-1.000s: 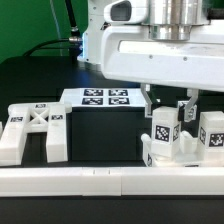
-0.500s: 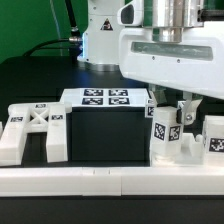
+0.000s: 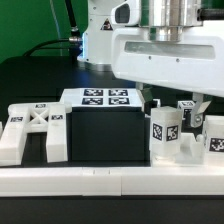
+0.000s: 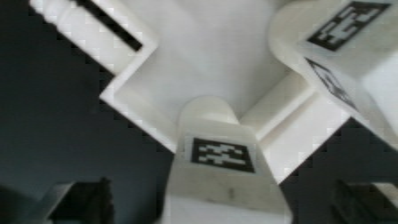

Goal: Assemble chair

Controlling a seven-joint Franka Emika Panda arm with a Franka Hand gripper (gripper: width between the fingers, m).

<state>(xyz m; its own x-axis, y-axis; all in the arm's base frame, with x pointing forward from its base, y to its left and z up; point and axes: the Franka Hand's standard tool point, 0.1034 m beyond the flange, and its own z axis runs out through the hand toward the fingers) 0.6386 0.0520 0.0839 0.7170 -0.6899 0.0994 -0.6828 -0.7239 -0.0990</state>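
My gripper [image 3: 177, 108] hangs low at the exterior view's right and is open. Its dark fingers stand on either side of a chunky white tagged chair piece [image 3: 165, 130], with gaps showing. In the wrist view that piece [image 4: 222, 150] runs up between the fingers of the gripper [image 4: 222, 200] and rests against a larger white part [image 4: 169, 70]. Another tagged white block [image 3: 212, 135] stands just to the right. The X-braced chair frame [image 3: 35, 128] lies at the exterior view's left, away from the gripper.
The marker board [image 3: 105, 97] lies flat behind the middle of the black table. A long plain white border rail [image 3: 110, 180] runs along the front edge. The arm's white body [image 3: 160, 50] fills the upper right and hides what is behind it.
The hand has turned slightly, and its fingers stand wider apart. The tagged piece under it has turned a little.
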